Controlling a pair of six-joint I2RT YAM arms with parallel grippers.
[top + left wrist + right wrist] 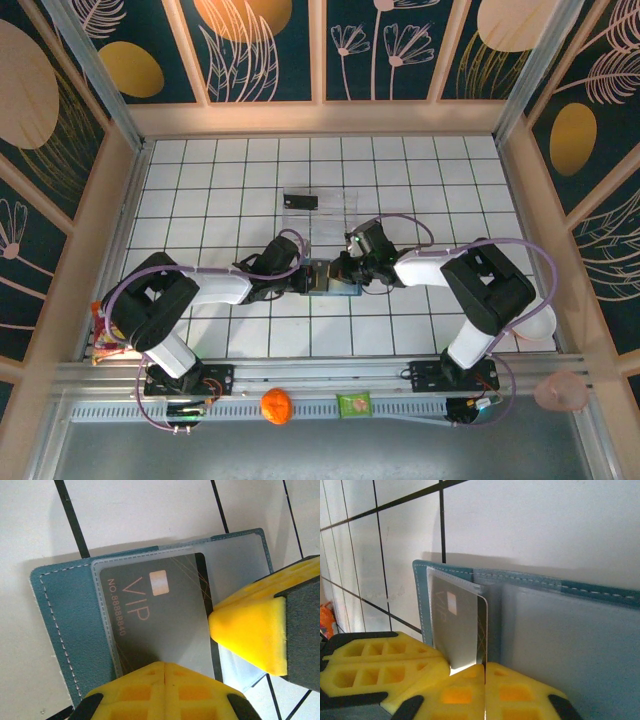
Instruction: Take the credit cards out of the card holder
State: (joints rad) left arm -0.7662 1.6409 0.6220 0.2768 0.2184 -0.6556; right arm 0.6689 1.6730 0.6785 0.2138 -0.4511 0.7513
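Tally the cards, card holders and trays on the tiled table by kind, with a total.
Credit cards: 2, a black one and a VIP one in the holder
Card holder: 1
Clear tray: 1
Total: 4

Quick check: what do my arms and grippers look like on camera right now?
The left arm and right arm have white and black links, with a lilac cable looped along each. The left gripper and right gripper are yellow, moulded with recessed pockets, on black mounts.
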